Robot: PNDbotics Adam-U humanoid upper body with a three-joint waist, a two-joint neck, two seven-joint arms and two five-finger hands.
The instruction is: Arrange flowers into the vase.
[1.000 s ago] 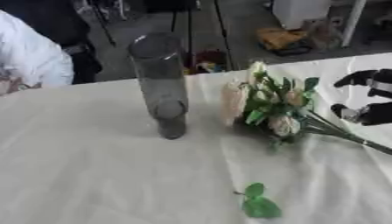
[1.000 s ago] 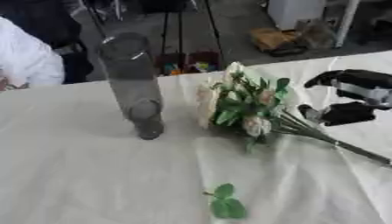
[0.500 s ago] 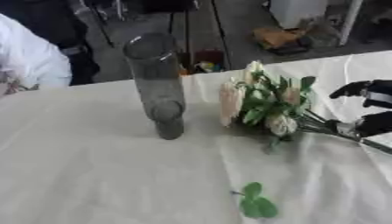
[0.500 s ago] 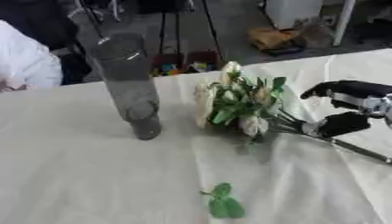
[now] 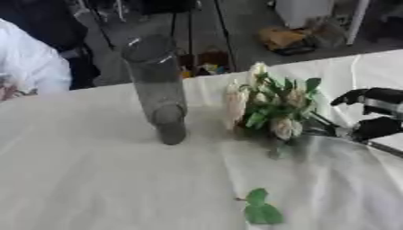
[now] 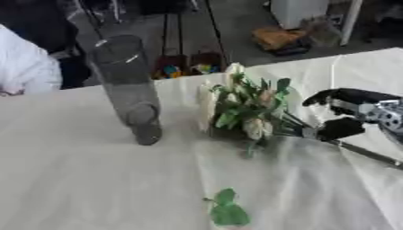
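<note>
A tall smoky glass vase (image 5: 158,87) stands upright on the white tablecloth (image 5: 94,179), left of centre. A bunch of pale roses with green leaves (image 6: 244,108) lies on the cloth to its right, stems pointing right. My right hand (image 6: 350,114) comes in from the right edge with thumb and fingers open at the stems (image 6: 303,131) just behind the leaves. The blooms rest on the cloth. My left hand shows in neither view.
A loose green leaf sprig (image 5: 258,209) lies on the cloth near the front. A person in white (image 5: 28,67) sits at the far left edge. Beyond the table's far edge the floor holds stands and clutter (image 5: 287,38).
My right hand has moved down toward the stems and stayed open close to the leaves. The bouquet, the vase and the leaf sprig stay put.
</note>
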